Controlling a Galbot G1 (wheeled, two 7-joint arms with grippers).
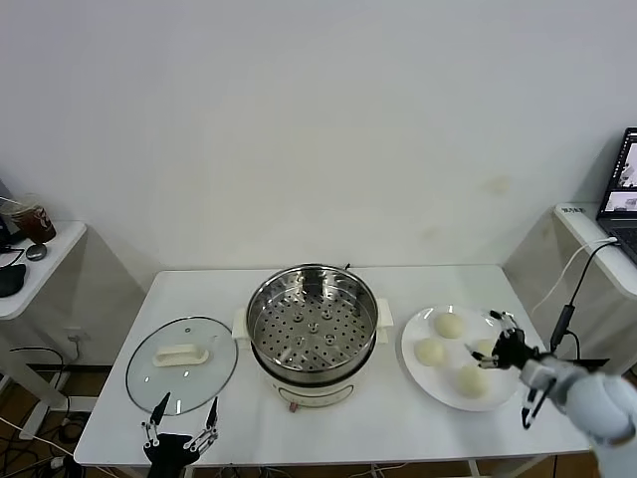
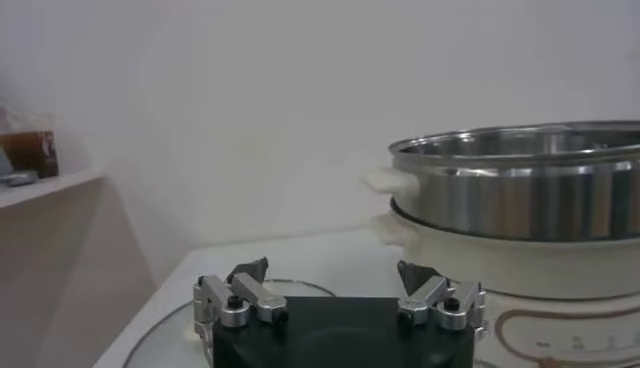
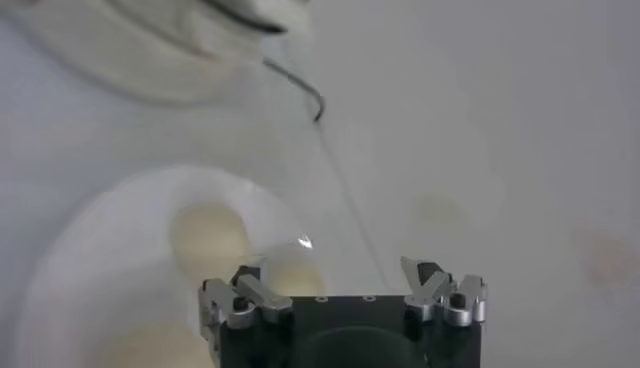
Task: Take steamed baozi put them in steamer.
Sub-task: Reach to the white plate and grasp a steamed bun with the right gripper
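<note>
Cream-white buns (image 1: 449, 325) lie on a white plate (image 1: 423, 376). The steamer (image 1: 313, 329) is shiny steel with a hole-dotted tray and cream-white base.

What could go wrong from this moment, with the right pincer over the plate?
1. The four steamed baozi lie close together on the plate; the open right pincer may push a neighbouring bun toward the rim.
2. The steamer has a raised steel wall, so a bun carried low may hit it.

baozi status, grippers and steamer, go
Right gripper open over the plate. Left gripper open, parked by the lid. Four baozi on plate, steamer empty, uncovered.
</note>
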